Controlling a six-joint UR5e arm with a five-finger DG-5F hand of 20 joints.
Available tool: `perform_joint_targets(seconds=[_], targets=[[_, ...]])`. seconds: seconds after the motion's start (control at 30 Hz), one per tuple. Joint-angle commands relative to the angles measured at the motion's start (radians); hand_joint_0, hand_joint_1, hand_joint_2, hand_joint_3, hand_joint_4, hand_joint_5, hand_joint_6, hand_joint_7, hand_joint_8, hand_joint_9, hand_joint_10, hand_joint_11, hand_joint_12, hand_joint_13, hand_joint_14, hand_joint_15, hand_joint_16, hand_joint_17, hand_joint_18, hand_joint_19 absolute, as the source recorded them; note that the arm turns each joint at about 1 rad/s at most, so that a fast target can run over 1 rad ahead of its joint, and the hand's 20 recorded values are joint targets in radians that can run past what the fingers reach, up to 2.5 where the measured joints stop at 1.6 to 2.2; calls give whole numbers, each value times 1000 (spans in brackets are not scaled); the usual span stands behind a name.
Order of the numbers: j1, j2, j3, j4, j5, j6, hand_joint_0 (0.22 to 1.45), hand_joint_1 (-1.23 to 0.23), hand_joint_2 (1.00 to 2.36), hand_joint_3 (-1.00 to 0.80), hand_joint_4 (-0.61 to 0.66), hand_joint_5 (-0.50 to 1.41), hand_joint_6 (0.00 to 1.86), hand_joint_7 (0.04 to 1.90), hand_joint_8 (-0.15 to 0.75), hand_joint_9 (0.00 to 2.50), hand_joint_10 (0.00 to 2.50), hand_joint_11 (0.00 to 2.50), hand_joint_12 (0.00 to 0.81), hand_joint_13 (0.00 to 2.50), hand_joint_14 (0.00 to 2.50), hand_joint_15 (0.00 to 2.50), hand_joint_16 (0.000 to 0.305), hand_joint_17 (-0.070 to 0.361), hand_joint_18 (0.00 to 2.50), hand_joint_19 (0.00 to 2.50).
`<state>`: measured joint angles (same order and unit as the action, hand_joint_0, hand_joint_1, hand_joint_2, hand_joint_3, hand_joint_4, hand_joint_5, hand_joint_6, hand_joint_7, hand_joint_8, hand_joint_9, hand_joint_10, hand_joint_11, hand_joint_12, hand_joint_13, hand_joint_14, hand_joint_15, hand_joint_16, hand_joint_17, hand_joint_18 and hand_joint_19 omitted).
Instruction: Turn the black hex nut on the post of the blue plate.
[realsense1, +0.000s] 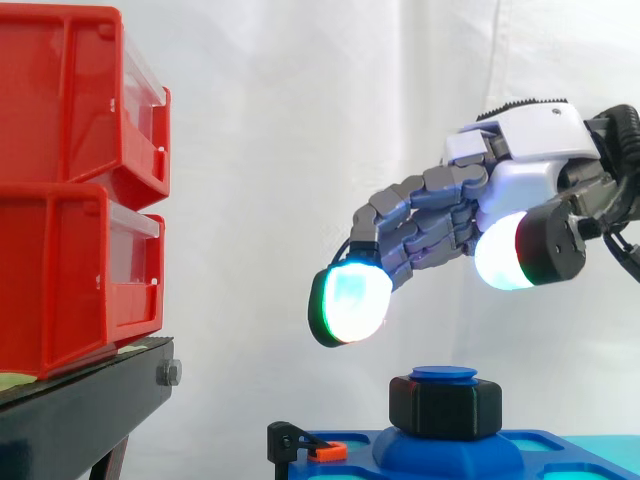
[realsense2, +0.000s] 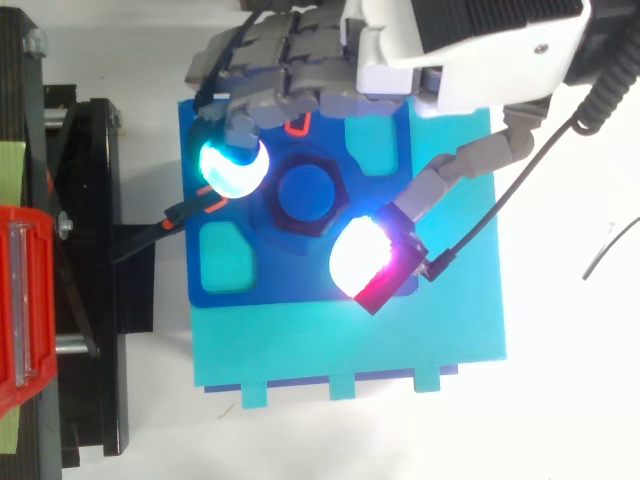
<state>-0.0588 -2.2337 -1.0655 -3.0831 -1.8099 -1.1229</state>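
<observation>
While above the black hex nut (realsense1: 445, 402) and apart from it, hand (realsense1: 520, 160) released, fingers (realsense1: 410, 215) loosely spread

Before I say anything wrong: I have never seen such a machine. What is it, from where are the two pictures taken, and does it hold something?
It is a robot's hand with glowing fingers. One picture looks from the side, the other from above. Under the hand lies a blue plate; its post carries a black nut. Red bins stand on a black stand, left in the side view. The fingers hang spread above the nut and hold nothing.
</observation>
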Motion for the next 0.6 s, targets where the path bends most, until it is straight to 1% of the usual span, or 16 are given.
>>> perform_joint_targets(seconds=[0.0,0.03,0.07,0.13,0.17,0.2,0.23,0.27,0.3,0.33,0.37,0.4,0.47,0.57], targets=[[14,0,7,-16,34,-2,442,-590,1000,-500,266,-194,503,882,314,295,0,0,396,259,0,0,51,114,114,97],[17,0,7,-17,38,-2,441,-590,1000,-500,266,-194,503,883,314,295,0,0,397,261,0,0,51,114,115,92],[27,-1,7,-17,53,-2,442,-590,1000,-500,264,-194,502,882,315,296,0,0,397,260,0,0,50,114,114,98],[36,-1,7,-17,66,-2,441,-589,1000,-500,266,-194,502,883,315,297,0,0,397,261,0,0,50,113,114,95],[48,-1,6,-19,83,-2,441,-590,1000,-500,266,-194,502,883,315,296,0,0,397,260,0,0,50,113,114,103],[53,0,6,-19,90,-2,442,-590,1000,-500,265,-194,503,879,314,296,0,0,396,259,0,0,50,113,114,94],[53,0,6,-19,90,-2,441,-589,1000,-500,267,-194,502,883,315,296,0,0,397,259,0,0,50,113,114,94],[65,-1,6,-22,110,-2,441,-589,1000,-500,267,-194,503,883,315,295,0,0,397,259,0,0,50,113,113,94],[70,0,6,-22,116,-2,441,-587,1000,-500,268,-194,503,883,315,296,0,0,396,258,0,0,50,113,113,95],[79,-1,6,-23,130,-2,441,-588,1000,-500,272,-194,502,889,315,295,0,0,396,255,0,0,50,113,112,93],[80,-1,6,-23,135,-2,441,-586,1000,-500,274,-191,502,887,315,294,0,0,395,251,0,0,50,113,112,93],[86,-1,6,-23,141,-2,441,-576,1000,-500,276,-190,502,896,315,293,0,0,395,248,0,0,50,113,113,93],[91,-1,4,-25,144,-2,442,-561,1000,-500,284,-187,503,906,315,291,0,0,395,245,0,0,50,113,115,84],[100,-1,-5,-34,156,-3,443,-546,1000,-500,291,-182,502,910,318,298,0,0,397,243,0,0,51,115,122,62]])
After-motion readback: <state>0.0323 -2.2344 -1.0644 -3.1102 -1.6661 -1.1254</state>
